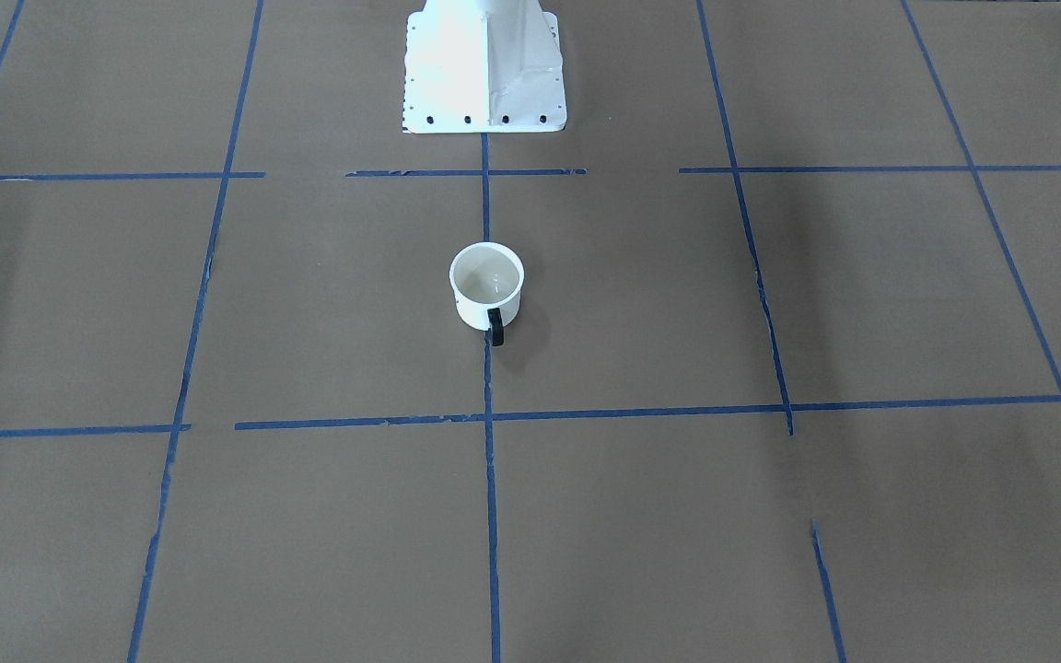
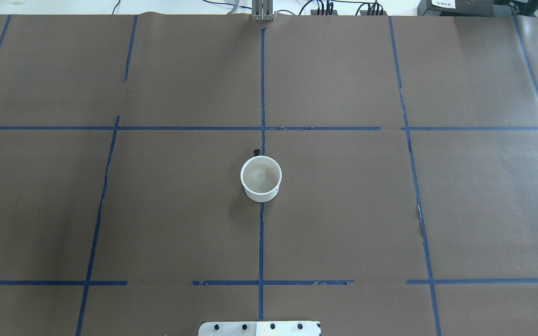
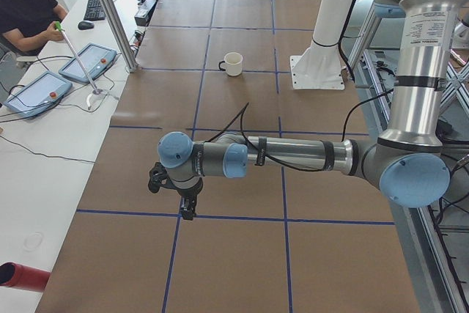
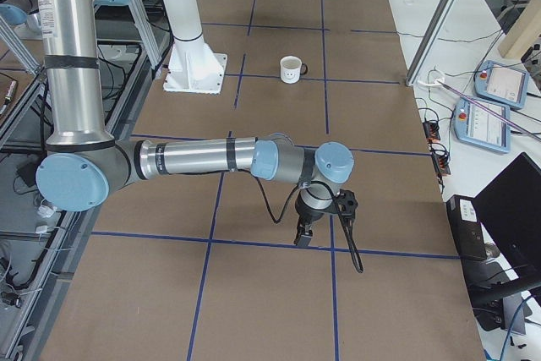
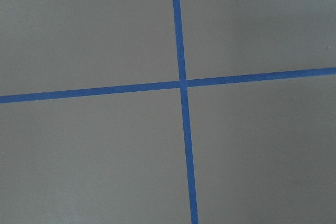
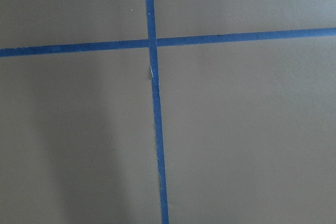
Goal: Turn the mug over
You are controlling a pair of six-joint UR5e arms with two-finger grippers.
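Note:
The small white mug (image 2: 260, 178) stands upright, mouth up, on the blue centre tape line in the middle of the table. It also shows in the front view (image 1: 486, 286), the left side view (image 3: 233, 64) and the right side view (image 4: 292, 68). Its black handle (image 1: 495, 327) points away from the robot base. My left gripper (image 3: 189, 207) hangs far from the mug over the table's left end. My right gripper (image 4: 304, 234) hangs over the right end. Both show only in side views, so I cannot tell open or shut.
The white robot base (image 1: 484, 64) stands behind the mug. Blue tape lines (image 2: 262, 93) grid the brown table. An operator (image 3: 26, 5) and control tablets (image 3: 88, 62) are beside the table's far edge. A metal post (image 2: 262, 10) stands at the far edge.

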